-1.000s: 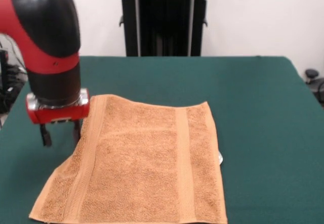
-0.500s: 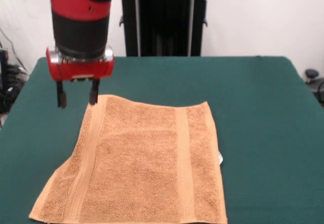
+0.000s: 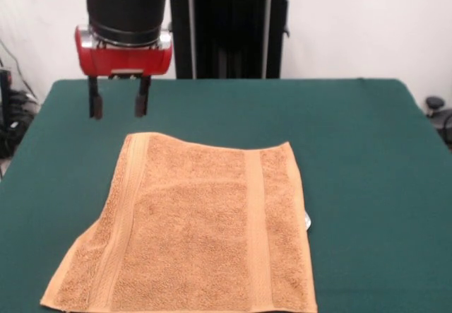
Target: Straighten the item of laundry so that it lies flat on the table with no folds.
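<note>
The orange-tan terry towel (image 3: 201,221) lies spread out on the dark green table (image 3: 353,150), in the front left half of the front view. It looks nearly flat, with a woven band down its left side and another right of its middle; its left edge kinks inward partway down. My gripper (image 3: 118,108) hangs open and empty in the air above the table, beyond the towel's far left corner and clear of the cloth.
The robot's black pedestal (image 3: 229,27) stands at the table's far edge. A small pale thing (image 3: 307,220) peeks out from under the towel's right edge. Bare green cloth extends to the right of the towel and behind it.
My gripper has risen from beside the towel's left edge and moved back and to the right, away from the cloth. It has stayed open. The towel has not moved.
</note>
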Tool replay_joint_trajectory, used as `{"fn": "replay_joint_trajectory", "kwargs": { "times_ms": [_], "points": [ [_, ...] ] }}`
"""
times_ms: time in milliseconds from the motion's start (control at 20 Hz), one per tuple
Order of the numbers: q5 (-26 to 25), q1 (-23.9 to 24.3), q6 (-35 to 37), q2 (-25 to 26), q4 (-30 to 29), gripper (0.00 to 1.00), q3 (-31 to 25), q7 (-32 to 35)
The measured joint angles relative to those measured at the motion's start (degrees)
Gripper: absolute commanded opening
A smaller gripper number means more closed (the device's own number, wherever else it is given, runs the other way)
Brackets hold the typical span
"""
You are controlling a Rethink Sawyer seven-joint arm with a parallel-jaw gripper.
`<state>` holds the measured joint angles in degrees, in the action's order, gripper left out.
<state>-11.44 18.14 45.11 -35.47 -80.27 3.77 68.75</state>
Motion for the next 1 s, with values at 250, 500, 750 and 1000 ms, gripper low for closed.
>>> {"fn": "replay_joint_trajectory", "kwargs": {
  "times_ms": [250,500,750,1000],
  "points": [
    [2.4,-2.4,0.0,-0.1,-2.8,1.00,2.2,2.3],
    [3.7,-4.0,-1.0,0.0,-6.1,1.00,3.6,5.6],
    [4.5,-5.5,-3.4,0.1,-9.4,1.00,4.4,8.9],
    [5.0,-7.3,-6.1,0.1,-12.1,1.00,5.6,11.8]
  ]
}}
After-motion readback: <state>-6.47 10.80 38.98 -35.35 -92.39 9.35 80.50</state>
